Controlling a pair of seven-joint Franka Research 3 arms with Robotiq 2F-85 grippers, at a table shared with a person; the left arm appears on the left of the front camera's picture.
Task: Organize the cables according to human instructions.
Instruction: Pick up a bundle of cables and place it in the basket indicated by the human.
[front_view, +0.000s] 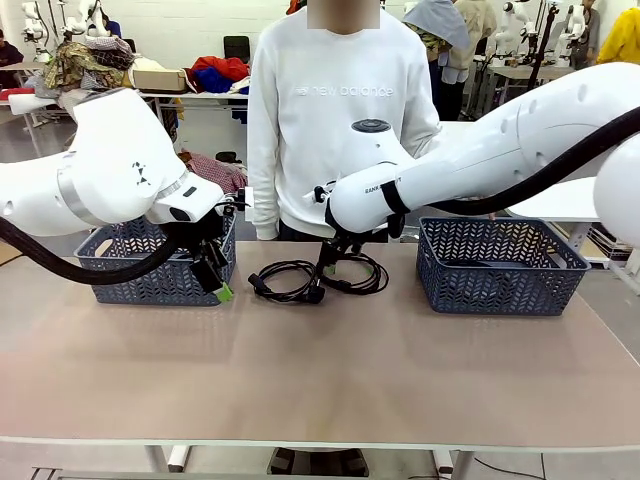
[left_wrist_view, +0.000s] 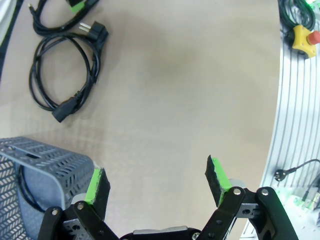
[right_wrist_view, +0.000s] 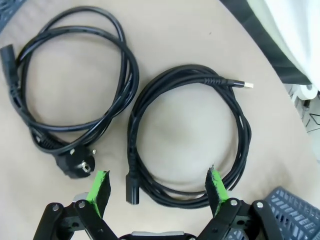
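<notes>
Two black cables lie coiled side by side mid-table, in front of the person. My right gripper (front_view: 335, 265) hovers open just over the right cable (front_view: 374, 276); in the right wrist view this coil (right_wrist_view: 134, 130) lies between and ahead of the green fingertips (right_wrist_view: 216, 184), with the left cable (right_wrist_view: 131, 70) and its round plug beside it. My left gripper (front_view: 216, 280) hangs open and empty by the left basket (front_view: 130, 285), apart from the left cable (front_view: 312, 295). In the left wrist view, that gripper (left_wrist_view: 157, 182) faces bare table, with the coil (left_wrist_view: 37, 75) farther off.
A second grey basket (front_view: 500, 268) stands at the right. A dark cord shows through the wall of the left basket (left_wrist_view: 45, 165). The person stands at the far edge with hands down. A yellow stop button (left_wrist_view: 301, 37) sits on the metal table rail.
</notes>
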